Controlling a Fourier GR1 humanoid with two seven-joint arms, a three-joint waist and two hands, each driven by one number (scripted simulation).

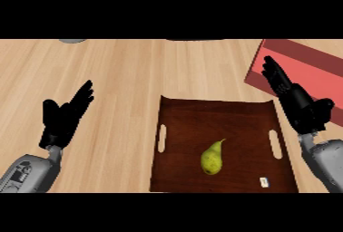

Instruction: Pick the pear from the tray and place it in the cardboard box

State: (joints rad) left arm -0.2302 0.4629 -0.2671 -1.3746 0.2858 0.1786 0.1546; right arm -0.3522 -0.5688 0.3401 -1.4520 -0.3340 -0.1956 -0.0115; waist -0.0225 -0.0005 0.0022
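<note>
counter (134, 68): pale wood, and it carries everything we see here.
tray (194, 118): dark brown with slot handles on its two long sides, low and right of centre, running to about 5 o'clock.
box (315, 68): a red-pink slab at 2 o'clock, just beyond the tray's far right corner; it looks red, not like plain cardboard, and we cannot tell whether its top is open.
right hand (298, 102): at 3 o'clock, over the tray's right edge and the box's near corner; fingers straight and spread toward 12 o'clock, holding nothing, and whether it touches the box we cannot tell.
left hand (64, 118): at 9 o'clock over bare counter, well apart from the tray; fingers straight and relaxed, nothing held, apparently resting.
pear (212, 158): yellow-green, lying on its side in the tray's near half at about 5 o'clock, stem toward 1 o'clock, untouched by either hand.
step in hand: as we judge it, the reach to the pear, not yet made.
how we would do it well: use the right hand, the nearer one; bring it toward 7 o'clock and down over the pear's fat lower end, keeping the fingers wide until they straddle the body. Close across the belly, not the thin neck. Clear the tray's rim before swinging toward 2 o'clock.
</note>
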